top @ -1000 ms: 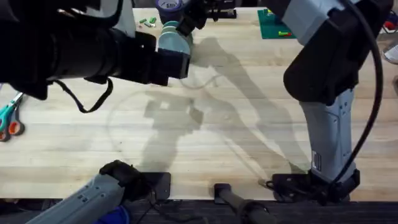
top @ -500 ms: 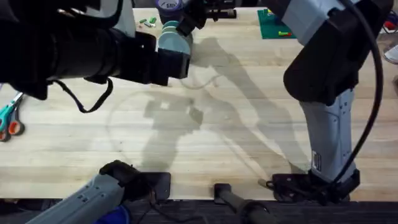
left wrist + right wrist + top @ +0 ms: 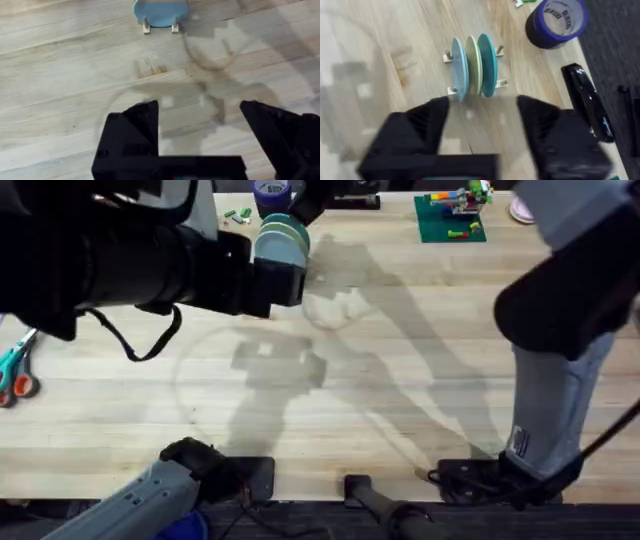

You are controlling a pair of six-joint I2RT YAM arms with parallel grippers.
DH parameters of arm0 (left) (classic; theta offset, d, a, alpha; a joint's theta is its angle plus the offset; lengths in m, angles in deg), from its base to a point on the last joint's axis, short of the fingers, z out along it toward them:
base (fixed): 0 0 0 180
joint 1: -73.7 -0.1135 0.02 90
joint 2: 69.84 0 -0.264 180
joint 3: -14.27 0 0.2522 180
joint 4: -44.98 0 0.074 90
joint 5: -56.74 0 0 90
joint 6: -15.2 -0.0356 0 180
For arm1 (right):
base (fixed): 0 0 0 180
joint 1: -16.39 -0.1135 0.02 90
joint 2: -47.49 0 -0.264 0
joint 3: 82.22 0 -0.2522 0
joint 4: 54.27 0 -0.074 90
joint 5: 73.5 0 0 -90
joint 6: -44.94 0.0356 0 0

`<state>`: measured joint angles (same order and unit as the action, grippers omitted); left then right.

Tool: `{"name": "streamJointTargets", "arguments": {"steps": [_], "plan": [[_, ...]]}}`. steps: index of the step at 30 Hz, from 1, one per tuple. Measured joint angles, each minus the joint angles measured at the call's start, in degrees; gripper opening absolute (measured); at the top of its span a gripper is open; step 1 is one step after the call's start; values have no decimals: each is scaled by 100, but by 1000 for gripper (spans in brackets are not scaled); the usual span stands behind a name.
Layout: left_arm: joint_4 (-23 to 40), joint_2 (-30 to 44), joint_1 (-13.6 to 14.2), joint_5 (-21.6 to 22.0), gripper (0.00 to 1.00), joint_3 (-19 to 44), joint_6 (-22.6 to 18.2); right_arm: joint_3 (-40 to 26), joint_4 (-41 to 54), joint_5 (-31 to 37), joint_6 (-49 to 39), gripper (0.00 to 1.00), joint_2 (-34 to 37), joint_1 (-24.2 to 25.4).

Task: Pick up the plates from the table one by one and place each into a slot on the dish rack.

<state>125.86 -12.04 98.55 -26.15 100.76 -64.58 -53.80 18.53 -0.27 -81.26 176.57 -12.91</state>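
All three plates (image 3: 472,65) are standing on edge in the dish rack (image 3: 451,91), pale blue, yellow-green, then teal, each wedged between pegs so it's not tipping. Right tool (image 3: 480,117) is hovering just short of the rack, jaws spread wide and holding nothing. Left tool (image 3: 200,132) is hanging over bare tabletop (image 3: 60,75) farther from the rack, also wide open and empty. Looking basically done to me

Overhead looks down over the table (image 3: 400,380); both wrist views, nearer, share the dish rack (image 3: 472,67).
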Motion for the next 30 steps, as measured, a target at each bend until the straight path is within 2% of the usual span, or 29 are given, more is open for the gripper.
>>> {"name": "streamJointTargets", "arguments": {"steps": [1,2,3,10,19,21,30], "plan": [[0,0,0,0,993,0,0,0,36,1,20,826,-64,12],[0,0,0,0,994,0,0,0,109,2,5,939,-130,23],[0,0,0,0,994,0,0,0,183,2,2,975,-179,33],[0,0,0,0,994,0,0,0,337,90,4,992,-468,72],[0,0,0,0,994,0,0,104,310,92,4,991,-1254,320],[0,0,0,0,994,0,0,388,163,93,3,992,-1489,393],[0,0,0,0,993,0,0,2518,-851,203,73,992,-2642,650]]}}
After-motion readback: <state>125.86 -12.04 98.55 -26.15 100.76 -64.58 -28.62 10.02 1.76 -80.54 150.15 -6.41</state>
